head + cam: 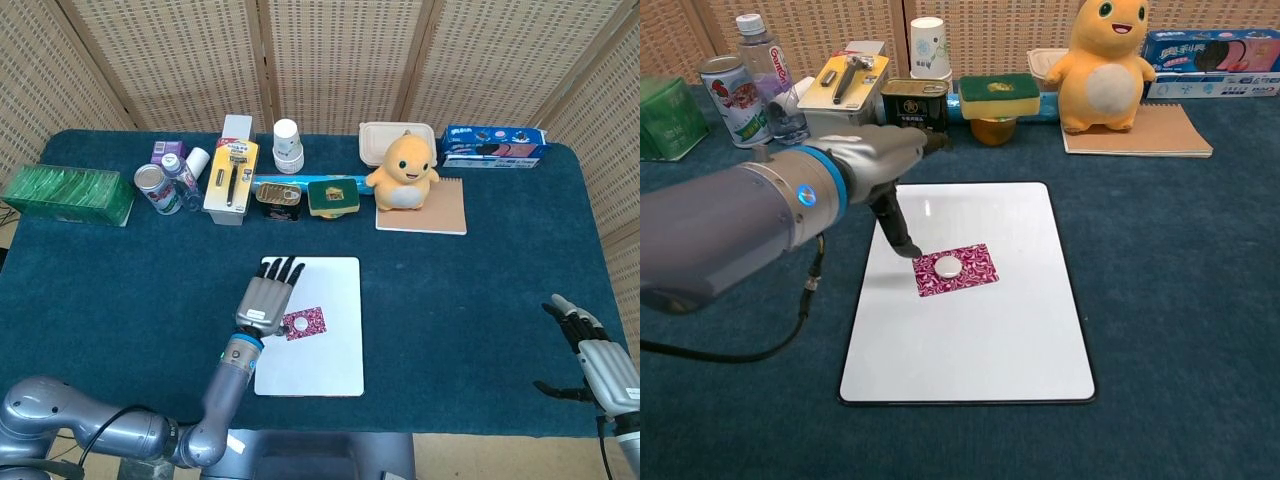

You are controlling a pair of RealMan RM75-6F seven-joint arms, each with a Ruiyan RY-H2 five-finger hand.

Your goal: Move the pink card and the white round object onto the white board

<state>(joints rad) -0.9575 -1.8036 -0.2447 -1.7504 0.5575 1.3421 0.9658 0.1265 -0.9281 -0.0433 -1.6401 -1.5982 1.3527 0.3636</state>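
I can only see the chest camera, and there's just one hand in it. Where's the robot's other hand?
Observer: The right hand shows only in the head view, near the front right corner of the dark blue cloth-covered table. Its fingers are apart and it holds nothing.
Operator: Is anything hiding behind the silver tin can?
Observer: Yes, a small purple box stands just behind the silver tin can.
Operator: How big is the green thing on the left?
Observer: It's a long green box lying at the table's far left end.
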